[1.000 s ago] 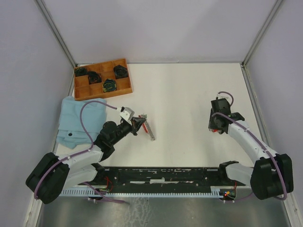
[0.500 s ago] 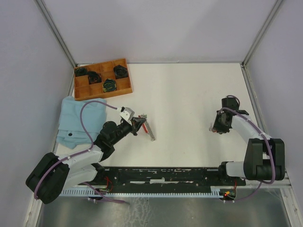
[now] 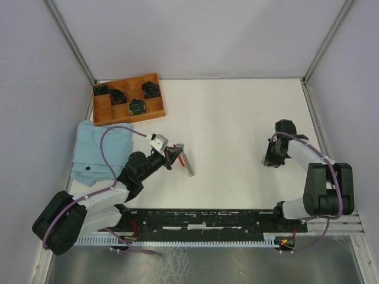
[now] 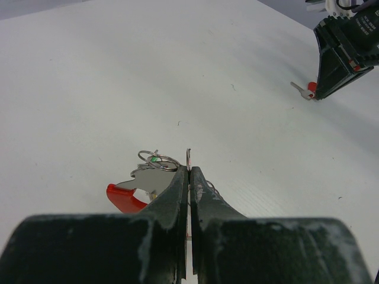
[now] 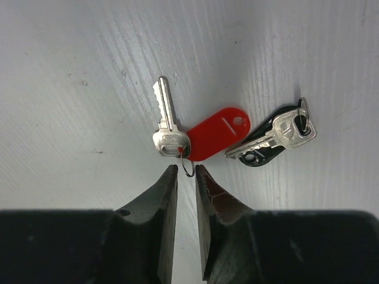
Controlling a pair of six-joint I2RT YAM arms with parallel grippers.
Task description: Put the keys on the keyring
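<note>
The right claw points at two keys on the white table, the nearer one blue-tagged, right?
Nearly. The tag on the nearer key is red, not blue, as the right wrist view shows. The right claw does point at it and the other key on the white table.

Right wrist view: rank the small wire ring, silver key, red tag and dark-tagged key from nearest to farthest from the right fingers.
From the right gripper:
1. small wire ring, right at the fingertips.
2. silver key, up-left, and red tag, up-right: too close to call.
3. dark-tagged key, far right.
</note>
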